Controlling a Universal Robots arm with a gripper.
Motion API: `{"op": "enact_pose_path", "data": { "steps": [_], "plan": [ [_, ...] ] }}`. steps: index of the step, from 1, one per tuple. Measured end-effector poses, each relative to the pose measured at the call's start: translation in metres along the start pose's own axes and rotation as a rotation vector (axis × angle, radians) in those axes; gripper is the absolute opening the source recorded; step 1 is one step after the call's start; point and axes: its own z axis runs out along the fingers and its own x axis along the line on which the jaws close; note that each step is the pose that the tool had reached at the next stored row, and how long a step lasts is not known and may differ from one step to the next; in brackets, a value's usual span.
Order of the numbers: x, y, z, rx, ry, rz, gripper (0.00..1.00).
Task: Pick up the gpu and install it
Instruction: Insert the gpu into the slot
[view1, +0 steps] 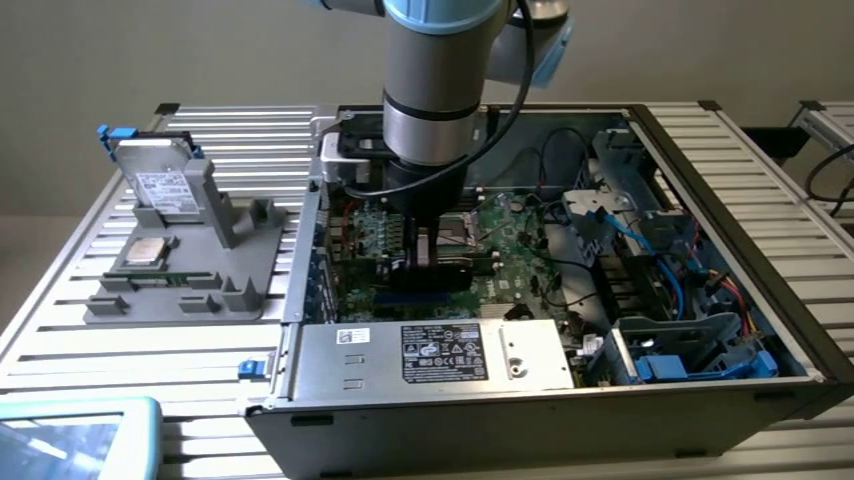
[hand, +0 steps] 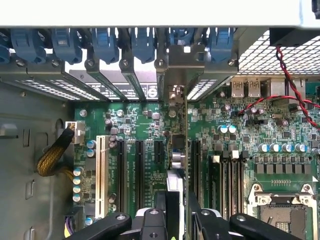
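The gpu (hand: 177, 157) stands on edge over the green motherboard (hand: 142, 117), seen from above as a thin strip. Its silver bracket (hand: 176, 60) sits against the case's rear slot openings. It is lined up with the row of black expansion slots (hand: 138, 170); I cannot tell whether it is seated. My gripper (hand: 177, 215) is shut on the card's upper edge, one black finger on each face. In the exterior view the gripper (view1: 427, 250) reaches down inside the open computer case (view1: 747, 260), with the dark gpu (view1: 430, 272) below it over the motherboard (view1: 514, 250).
A grey fixture (view1: 200, 290) at the exterior view's left holds a silver hard drive (view1: 166, 187), a CPU chip (view1: 144, 251) and a memory stick (view1: 163, 279). Blue slot latches (hand: 105, 42), a CPU socket (hand: 280, 212), red wires (hand: 290, 85) and a power supply (view1: 434, 352) crowd the case.
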Motion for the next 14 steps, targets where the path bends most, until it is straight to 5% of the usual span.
{"op": "enact_pose_path", "data": {
  "steps": [14],
  "plan": [
    [-0.0004,0.0004,0.0001,0.0000,-0.0004,0.007,0.27]
  ]
}}
